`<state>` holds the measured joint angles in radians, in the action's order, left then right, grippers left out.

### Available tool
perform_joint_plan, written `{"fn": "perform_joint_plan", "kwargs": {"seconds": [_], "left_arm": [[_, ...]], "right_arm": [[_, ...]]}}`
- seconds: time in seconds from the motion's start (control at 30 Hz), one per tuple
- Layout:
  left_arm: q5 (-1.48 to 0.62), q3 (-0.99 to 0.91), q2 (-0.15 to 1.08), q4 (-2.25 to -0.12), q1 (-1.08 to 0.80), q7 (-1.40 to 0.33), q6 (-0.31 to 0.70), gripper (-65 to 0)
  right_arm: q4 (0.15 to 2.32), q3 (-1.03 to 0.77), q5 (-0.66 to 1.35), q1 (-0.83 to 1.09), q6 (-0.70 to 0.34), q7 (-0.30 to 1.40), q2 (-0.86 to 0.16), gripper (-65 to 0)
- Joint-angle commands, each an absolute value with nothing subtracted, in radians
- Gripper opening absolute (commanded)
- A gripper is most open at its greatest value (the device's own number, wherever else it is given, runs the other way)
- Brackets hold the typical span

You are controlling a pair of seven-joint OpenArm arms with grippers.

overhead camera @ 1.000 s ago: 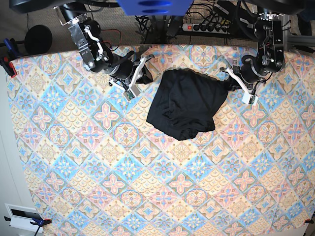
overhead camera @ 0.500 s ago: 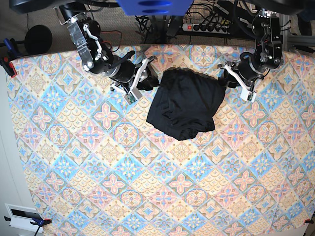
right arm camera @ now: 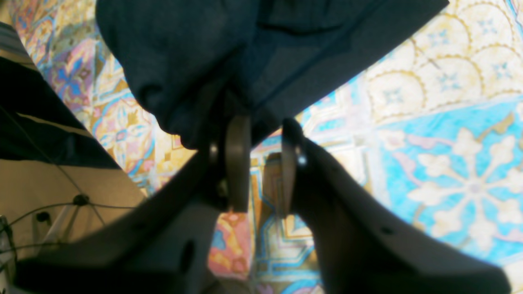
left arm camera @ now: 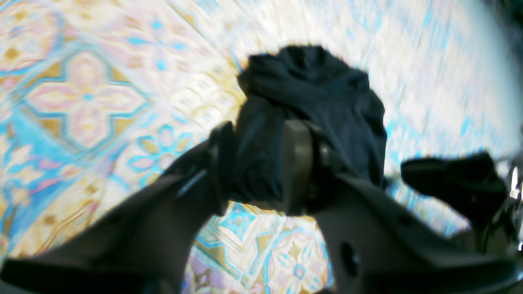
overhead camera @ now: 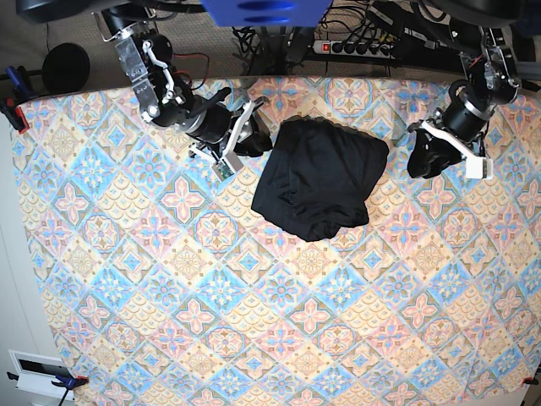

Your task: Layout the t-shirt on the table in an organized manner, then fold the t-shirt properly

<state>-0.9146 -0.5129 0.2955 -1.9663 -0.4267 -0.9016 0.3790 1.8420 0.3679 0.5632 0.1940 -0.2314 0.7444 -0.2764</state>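
- On my base view the t-shirt (overhead camera: 324, 178) lies bunched in a dark heap on the far middle of the table (overhead camera: 254, 338), most of its bulk between the two arms.
- My left gripper (left arm camera: 261, 163) has none of the black cloth between its two fingers (left arm camera: 297, 163) — the fabric seen through the gap lies on the table well beyond the tips, so I read it as empty.
- That wrist view is blurred, so I cannot tell which part of the garment it is.
- From the base view the same gripper (overhead camera: 439, 152) sits off to the heap's side near the table's far edge, apart from the main pile.
- My right gripper (right arm camera: 261, 159) has its fingers (right arm camera: 239, 159) standing slightly apart, with patterned tablecloth showing through the gap.
- The shirt's edge shows just past those tips and lies on the table behind the tip of one finger; no cloth is pinched.
- On the base view this gripper (overhead camera: 241, 135) rests right against the heap's edge.
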Motion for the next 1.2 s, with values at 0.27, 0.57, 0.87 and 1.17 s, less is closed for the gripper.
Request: {"fn": "perform_joint_plan", "kwargs": {"seconds": [0.27,0.57,0.87,1.17], "left_arm": [[-0.8,-0.378,0.22,-1.979,-0.343,-0.889,0.377,-65.0],[-0.427,-0.346,0.071,-1.969,-0.277,-0.888,0.377,-65.0],[-0.352,-0.352,0.059,-1.969,-0.278,-0.88,0.377,-65.0],[-0.354,-0.354,0.058,-1.896,-0.265,-0.878,0.377,-65.0]], "right_arm": [[1.905,0.357,0.579,0.176,-0.239,0.734,-0.211,-65.0],[1.906,0.361,0.607,0.157,-0.239,0.739,-0.111,-65.0],[1.831,0.361,0.717,0.056,-0.239,0.733,-0.054,-65.0],[1.681,0.437,0.714,0.056,-0.239,0.71,0.002,-65.0]]}}
